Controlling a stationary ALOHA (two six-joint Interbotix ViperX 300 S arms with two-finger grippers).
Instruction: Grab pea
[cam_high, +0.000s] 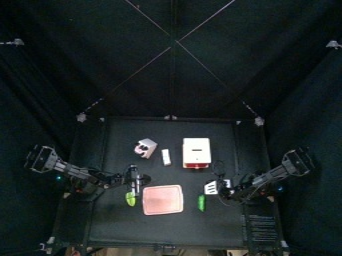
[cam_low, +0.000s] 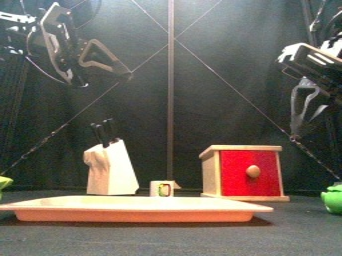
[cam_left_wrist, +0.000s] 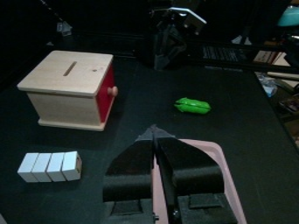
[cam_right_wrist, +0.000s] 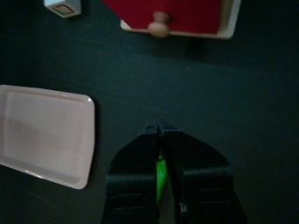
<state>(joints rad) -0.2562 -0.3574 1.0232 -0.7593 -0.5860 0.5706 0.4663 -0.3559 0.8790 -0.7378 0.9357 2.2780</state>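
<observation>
The right tool (cam_right_wrist: 160, 131) is clamped on the pea (cam_right_wrist: 162, 166) above the table (cam_right_wrist: 187, 87); the left tool (cam_left_wrist: 158, 140) is partly open, empty.

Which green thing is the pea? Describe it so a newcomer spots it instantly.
On the small black table, find the flat pink tray at the front. From above, the small slender pea pod lies on the tabletop just right of it, in front of the red-faced wooden box. Its saturated green sets it apart from the paler yellow-green item left of the tray.
</observation>
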